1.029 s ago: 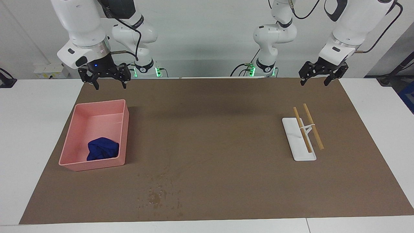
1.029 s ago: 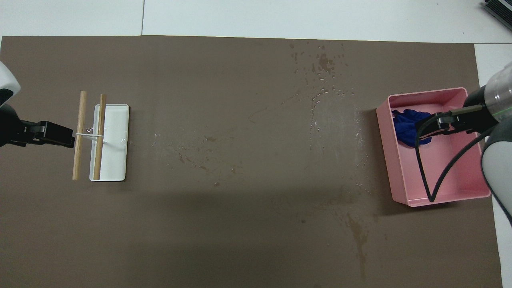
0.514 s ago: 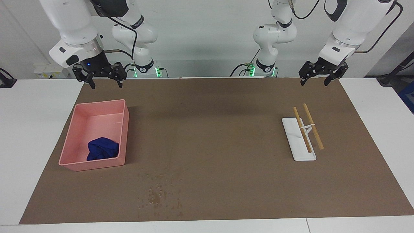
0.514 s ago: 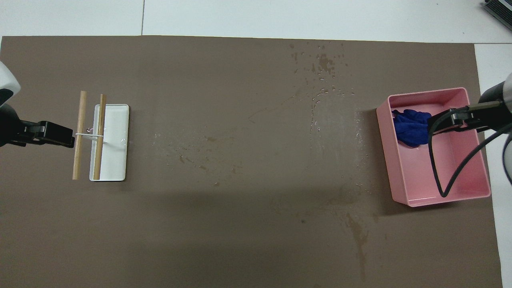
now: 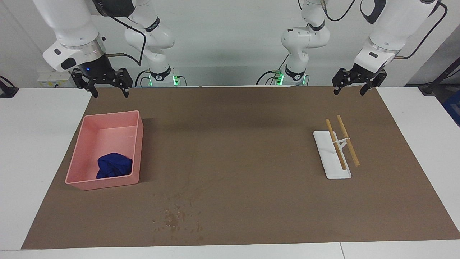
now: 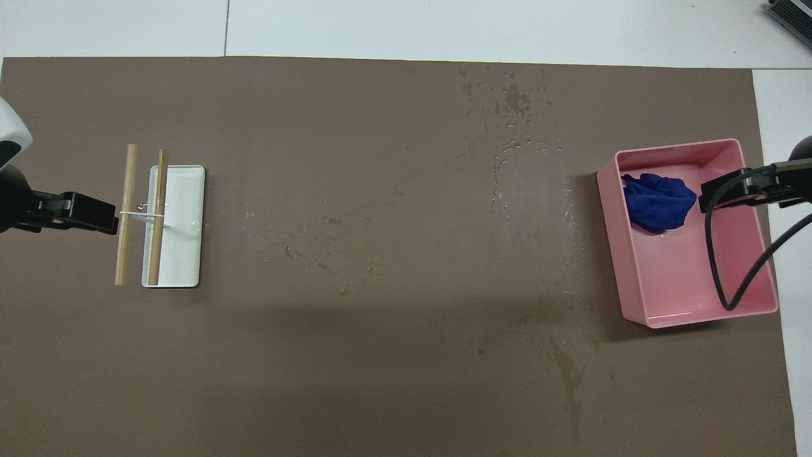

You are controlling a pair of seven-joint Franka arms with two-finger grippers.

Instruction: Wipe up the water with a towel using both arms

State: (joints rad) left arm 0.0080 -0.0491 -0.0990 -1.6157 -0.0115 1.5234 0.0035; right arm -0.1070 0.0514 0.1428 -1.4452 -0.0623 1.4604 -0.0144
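Right gripper hangs high over the brown mat's edge nearest the robots, at the right arm's end, jaws spread wide, empty. Left gripper hangs over the mat's corner at the left arm's end, also wide open, holding nothing.

Blue towel sits bunched in the pink bin, in the bin's corner farthest from the robots. Water is droplets and dark specks near the mat's edge farthest from the robots, beside the bin; fainter streaks run across the mat's middle.

White rack with two wooden sticks is at the left arm's end.

Risks: the towel lies tight against the bin walls, so a finger may hit a wall or drag the bin. A bunched towel may wipe poorly. Faint streaks are likely to get missed.
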